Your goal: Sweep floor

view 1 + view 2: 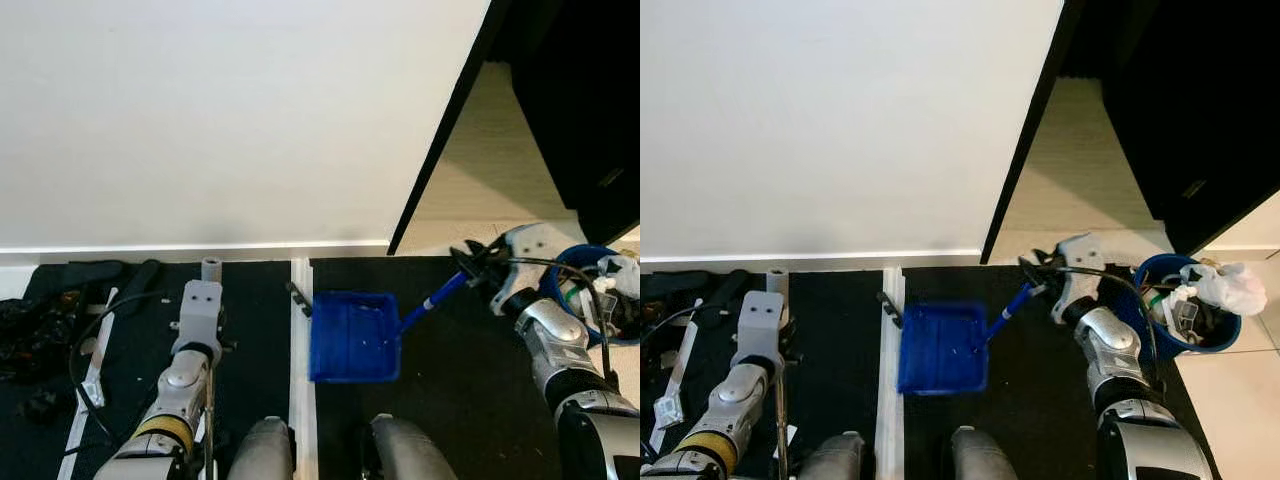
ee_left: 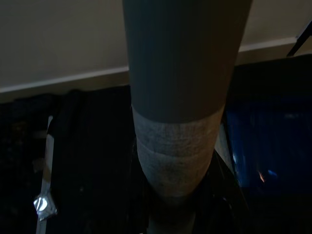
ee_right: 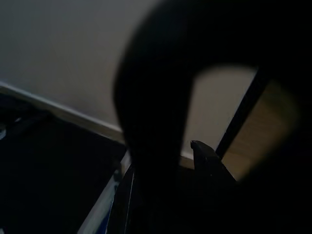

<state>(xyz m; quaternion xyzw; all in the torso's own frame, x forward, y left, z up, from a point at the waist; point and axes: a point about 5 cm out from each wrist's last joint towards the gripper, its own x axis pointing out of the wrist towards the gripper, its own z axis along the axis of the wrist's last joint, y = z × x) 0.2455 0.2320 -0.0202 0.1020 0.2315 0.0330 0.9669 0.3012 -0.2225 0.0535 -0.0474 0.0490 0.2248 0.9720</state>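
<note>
wall: plain white wall [image 1: 200, 110], pale baseboard [image 1: 190, 248] along its foot | floor: black mat [image 1: 450, 380] with a white strip [image 1: 300, 400]; beige tile [image 1: 1230, 390] to the right | furniture: dark cabinet [image 1: 580, 100] upper right | light: even, indoor

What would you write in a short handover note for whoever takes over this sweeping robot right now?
Right gripper: shut on the dustpan's blue handle; the dustpan sits on the black mat before the feet.
Left gripper: shut on a grey pole, likely the broom, held upright.
Blue bin, already holding rubbish, stands to the right.
Done: tools in hand.
Left: sweep dirt into the dustpan, tip it into the bin.
</note>
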